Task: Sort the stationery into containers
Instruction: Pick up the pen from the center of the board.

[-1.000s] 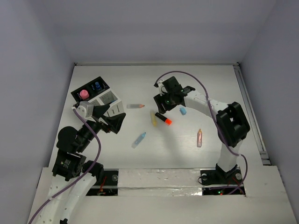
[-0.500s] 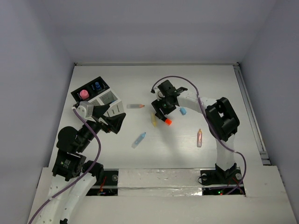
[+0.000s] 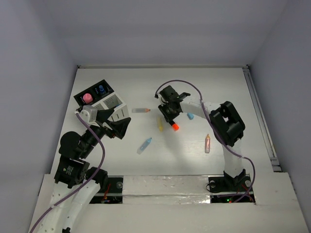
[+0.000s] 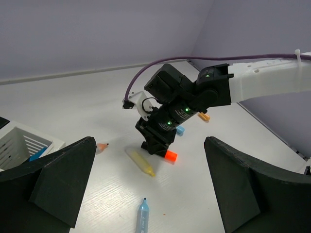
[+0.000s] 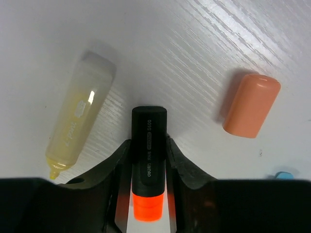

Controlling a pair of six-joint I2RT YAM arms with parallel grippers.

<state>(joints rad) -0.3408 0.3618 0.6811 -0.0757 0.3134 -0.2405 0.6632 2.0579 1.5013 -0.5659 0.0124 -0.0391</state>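
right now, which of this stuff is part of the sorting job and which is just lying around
Job:
organizer
black marker
yellow marker
blue marker
pink marker
orange stub
stick
small blue piece

Just there:
purple cable
tape strip

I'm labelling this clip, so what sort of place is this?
Likely a robot lab test cell: a white table walled by plain grey panels, and the right gripper closed on a black highlighter.
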